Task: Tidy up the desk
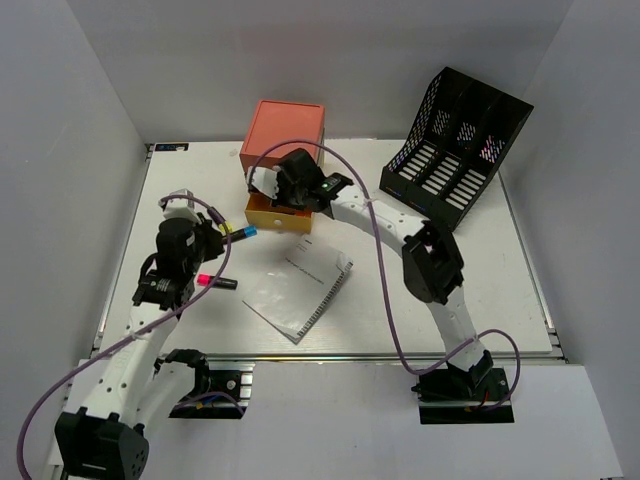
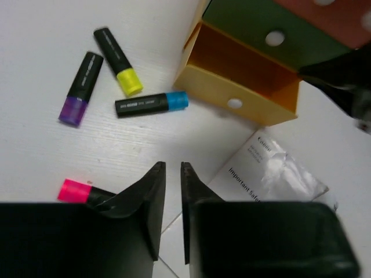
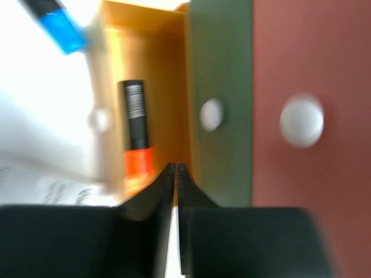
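Observation:
The white desk (image 1: pixel 500 270) holds a small drawer box (image 1: pixel 285 130) with its yellow bottom drawer (image 1: pixel 272 215) pulled open. My right gripper (image 1: pixel 268 185) hovers over that drawer, shut and empty; in the right wrist view it (image 3: pixel 175 167) is above the drawer's inner edge, beside an orange highlighter (image 3: pixel 138 139) lying inside. My left gripper (image 2: pixel 172 168) is empty, its jaws nearly together, above bare desk. Near it lie a pink highlighter (image 2: pixel 75 190), a blue one (image 2: pixel 152 103), a purple one (image 2: pixel 78 90) and a yellow one (image 2: pixel 119 61).
A white booklet (image 1: pixel 300 285) lies in the middle of the desk, in front of the open drawer. A black mesh file rack (image 1: pixel 457 150) stands at the back right. White walls enclose the desk on three sides. A metal rail (image 1: pixel 330 358) runs along the near edge.

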`<act>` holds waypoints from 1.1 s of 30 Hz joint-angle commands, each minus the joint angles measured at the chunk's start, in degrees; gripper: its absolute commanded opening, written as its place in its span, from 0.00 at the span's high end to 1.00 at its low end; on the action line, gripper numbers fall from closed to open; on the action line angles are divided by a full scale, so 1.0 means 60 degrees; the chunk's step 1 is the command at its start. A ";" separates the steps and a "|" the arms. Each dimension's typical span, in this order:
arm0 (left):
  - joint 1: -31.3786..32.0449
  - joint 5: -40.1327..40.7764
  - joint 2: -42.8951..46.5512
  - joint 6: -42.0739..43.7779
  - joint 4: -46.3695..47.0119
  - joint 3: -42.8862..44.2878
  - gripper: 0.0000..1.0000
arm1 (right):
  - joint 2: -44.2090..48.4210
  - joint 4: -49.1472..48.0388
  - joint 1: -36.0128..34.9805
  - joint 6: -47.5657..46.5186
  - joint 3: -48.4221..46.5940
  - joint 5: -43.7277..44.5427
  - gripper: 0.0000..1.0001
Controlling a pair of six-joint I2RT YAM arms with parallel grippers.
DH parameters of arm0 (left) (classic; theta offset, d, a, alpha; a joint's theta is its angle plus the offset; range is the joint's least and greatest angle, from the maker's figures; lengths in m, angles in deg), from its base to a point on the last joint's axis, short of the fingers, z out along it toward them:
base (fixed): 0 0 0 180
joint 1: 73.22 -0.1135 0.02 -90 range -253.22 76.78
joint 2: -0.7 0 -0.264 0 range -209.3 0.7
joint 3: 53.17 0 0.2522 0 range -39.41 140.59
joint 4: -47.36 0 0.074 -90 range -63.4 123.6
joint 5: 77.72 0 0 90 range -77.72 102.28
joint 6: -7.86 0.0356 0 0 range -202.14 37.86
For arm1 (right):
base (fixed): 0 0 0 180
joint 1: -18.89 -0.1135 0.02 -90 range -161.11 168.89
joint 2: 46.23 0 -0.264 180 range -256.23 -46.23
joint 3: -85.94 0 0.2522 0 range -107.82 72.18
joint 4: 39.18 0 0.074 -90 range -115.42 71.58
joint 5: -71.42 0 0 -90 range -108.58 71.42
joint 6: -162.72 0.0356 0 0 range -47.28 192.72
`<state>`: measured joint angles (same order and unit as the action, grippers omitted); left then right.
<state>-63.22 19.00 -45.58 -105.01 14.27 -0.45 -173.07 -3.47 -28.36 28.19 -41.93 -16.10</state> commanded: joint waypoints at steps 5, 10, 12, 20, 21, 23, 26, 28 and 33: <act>-0.0041 0.0065 -0.2009 -0.2480 -0.2234 0.1385 0.75 | 0.5534 -0.0698 0.0988 0.4542 0.4552 -0.3412 1.00; -0.0041 0.0562 -0.2496 -0.5569 -0.4200 0.2002 0.35 | 0.8276 -0.0642 0.2101 0.6074 0.7818 -0.5699 1.00; -0.0041 0.0769 -0.2569 -0.6088 -0.4380 0.1959 0.18 | 0.9386 -0.0772 0.2526 0.6119 0.8526 -0.5920 1.00; -0.0041 0.1412 -0.4515 -0.7832 -0.5258 0.2559 0.12 | 1.1340 -0.1199 0.3947 0.5651 1.0506 -0.7005 0.88; -0.0041 0.1501 -0.4909 -0.8123 -0.5404 0.2617 0.16 | 1.1414 -0.1213 0.4108 0.5577 1.0565 -0.7092 0.90; -0.0041 0.1633 -0.5088 -0.8316 -0.5290 0.2516 0.19 | 1.1546 -0.1184 0.4197 0.5503 1.0594 -0.7108 0.92; -0.0041 0.1794 -0.5206 -0.8682 -0.5128 0.2326 0.27 | 1.1677 -0.1125 0.4358 0.5416 1.0595 -0.7123 0.94; -0.0041 0.1882 -0.5410 -0.8887 -0.5288 0.2354 0.30 | 1.1766 -0.1096 0.4461 0.5328 1.0609 -0.7093 0.94; -0.0128 0.2117 -0.5952 -0.9020 -0.5114 0.2121 0.32 | 1.1912 -0.1125 0.4519 0.5152 1.0682 -0.6962 0.95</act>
<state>-63.35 28.97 -80.12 -156.66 -16.61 13.23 -102.65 -8.65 -1.69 60.45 22.09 -56.97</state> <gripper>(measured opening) 0.681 0.056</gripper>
